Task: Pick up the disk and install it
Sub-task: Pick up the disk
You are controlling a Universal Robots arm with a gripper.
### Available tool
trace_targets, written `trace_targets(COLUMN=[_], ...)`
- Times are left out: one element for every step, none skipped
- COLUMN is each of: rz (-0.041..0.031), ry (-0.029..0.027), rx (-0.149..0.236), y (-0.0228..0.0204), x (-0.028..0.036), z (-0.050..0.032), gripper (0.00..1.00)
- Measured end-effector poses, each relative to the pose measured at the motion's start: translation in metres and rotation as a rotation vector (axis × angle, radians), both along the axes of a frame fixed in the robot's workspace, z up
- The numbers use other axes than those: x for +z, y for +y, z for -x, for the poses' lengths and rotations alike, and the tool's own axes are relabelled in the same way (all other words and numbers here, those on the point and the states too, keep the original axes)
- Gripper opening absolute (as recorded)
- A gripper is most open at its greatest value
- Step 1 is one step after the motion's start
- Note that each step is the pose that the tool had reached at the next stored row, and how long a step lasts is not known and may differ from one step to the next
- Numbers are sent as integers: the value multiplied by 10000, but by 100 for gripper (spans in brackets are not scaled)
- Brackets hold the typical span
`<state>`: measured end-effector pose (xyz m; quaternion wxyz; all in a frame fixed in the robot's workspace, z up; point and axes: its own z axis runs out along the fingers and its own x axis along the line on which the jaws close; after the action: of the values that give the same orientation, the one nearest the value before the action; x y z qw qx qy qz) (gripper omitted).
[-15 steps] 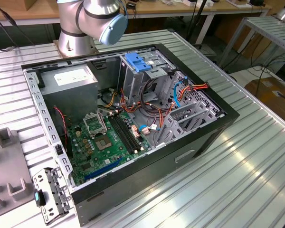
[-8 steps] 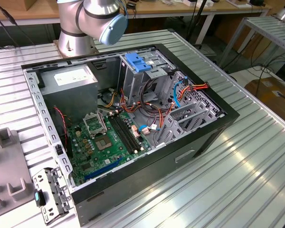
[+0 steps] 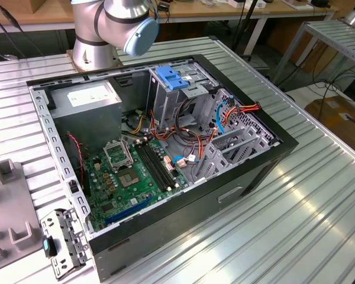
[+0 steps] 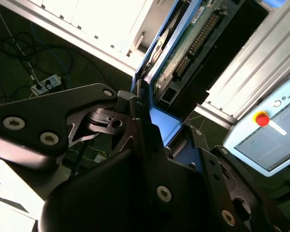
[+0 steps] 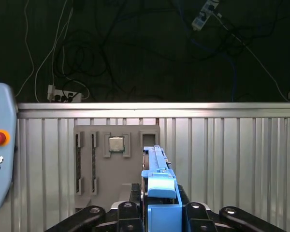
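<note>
My gripper is shut on the disk, which stands edge-on between the black fingers with its bright blue carrier frame uppermost. In the second wrist view the disk shows its green circuit board and blue frame running away from the gripper. It hangs in the air above the ribbed metal table, near the table's edge. In the exterior view the open computer case lies on its side on the table, and the arm's base stands behind it.
A grey fixture plate holding a processor lies on the table below the disk. A teach pendant rests beside it. Inside the case a ribbed blue clip tops a grey cage. A metal bracket lies beside the case.
</note>
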<state>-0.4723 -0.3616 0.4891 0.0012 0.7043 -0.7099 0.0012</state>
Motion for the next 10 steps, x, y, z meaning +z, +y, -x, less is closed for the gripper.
trace_targets(rz=[0, 0, 0, -1, -1, -1, 0, -1, -1, 0], ry=[1, 2, 4, 5, 6, 10, 12, 14, 15, 18], rx=[0, 0, 0, 0, 0, 0, 0, 1, 0, 0], y=[0, 0, 0, 0, 0, 0, 0, 0, 0, 0], x=[19, 34, 55, 68, 83, 106, 120, 141, 157, 171], z=[0, 0, 0, 0, 0, 0, 0, 0, 0, 0], gripper=[37, 37, 37, 37, 37, 37, 37, 37, 37, 37])
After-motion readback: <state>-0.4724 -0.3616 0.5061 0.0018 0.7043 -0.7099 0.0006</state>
